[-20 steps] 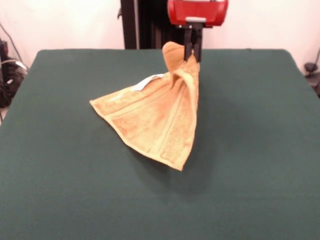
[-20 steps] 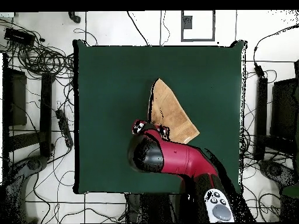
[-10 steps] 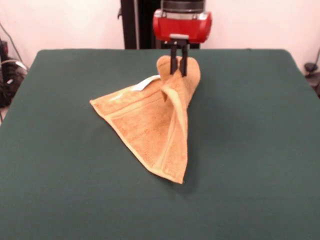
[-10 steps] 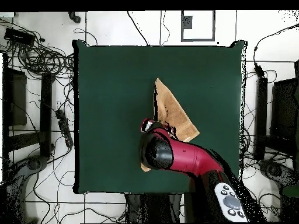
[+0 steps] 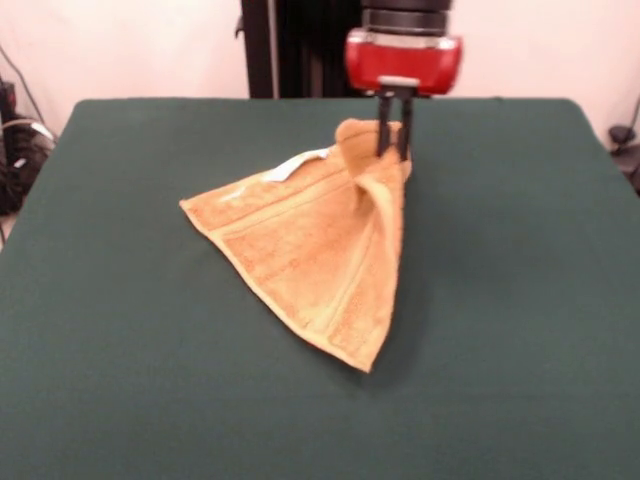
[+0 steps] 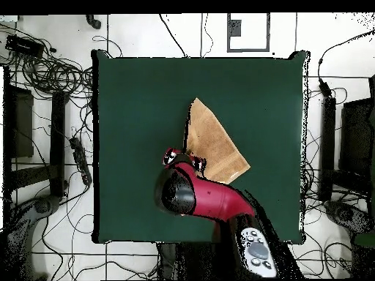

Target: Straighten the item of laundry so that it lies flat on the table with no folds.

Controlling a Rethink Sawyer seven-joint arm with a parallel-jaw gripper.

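The dark green bench carries the tan-orange towel near its middle, one corner lifted into a peak, the rest draped down in a fan. The end effector is clamped on that raised corner. A small white tag shows no readable writing.
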